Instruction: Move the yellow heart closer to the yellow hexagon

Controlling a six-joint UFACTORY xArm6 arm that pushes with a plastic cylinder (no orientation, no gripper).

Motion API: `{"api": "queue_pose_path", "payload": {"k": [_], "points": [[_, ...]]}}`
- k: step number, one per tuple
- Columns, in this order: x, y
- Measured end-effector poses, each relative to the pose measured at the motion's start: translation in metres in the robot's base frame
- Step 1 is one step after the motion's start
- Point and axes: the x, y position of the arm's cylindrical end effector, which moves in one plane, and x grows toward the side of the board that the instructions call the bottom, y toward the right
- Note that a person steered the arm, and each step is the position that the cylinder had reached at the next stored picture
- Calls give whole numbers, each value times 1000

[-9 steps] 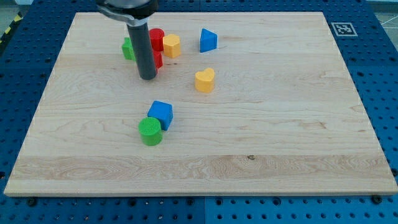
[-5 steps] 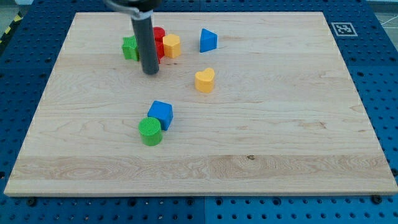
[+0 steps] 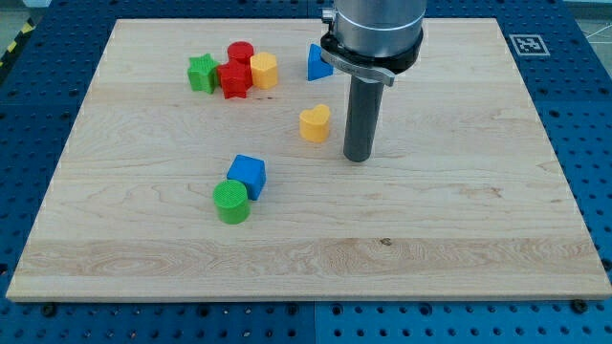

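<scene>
My tip rests on the tabletop, just beside the yellow heart on the view's right and slightly lower, apart from it by a narrow gap. I carry no hand, only a rod, so there is nothing to spread or pinch.

The yellow heart lies near the middle of the tabletop. The yellow hexagon lies toward the view's top left of it, touching a cluster: a red cylinder, a red star-like block and a green star. A blue triangle sits above the heart, partly hidden by my arm. A blue cube and a green cylinder touch each other lower down, well clear of the path.

Step in hand, as I judge it: lining up behind the heart before the push; no contact yet.

The next move calls for a push toward the view's upper left, along the line from the heart to the hexagon. My tip sits about right for that. The heart's lobed outline may let it slip off sideways, so contact should be central.
</scene>
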Motion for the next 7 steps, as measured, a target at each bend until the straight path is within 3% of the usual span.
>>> {"api": "queue_pose_path", "payload": {"k": [4, 7], "points": [[-43, -74], [-101, -120]]}}
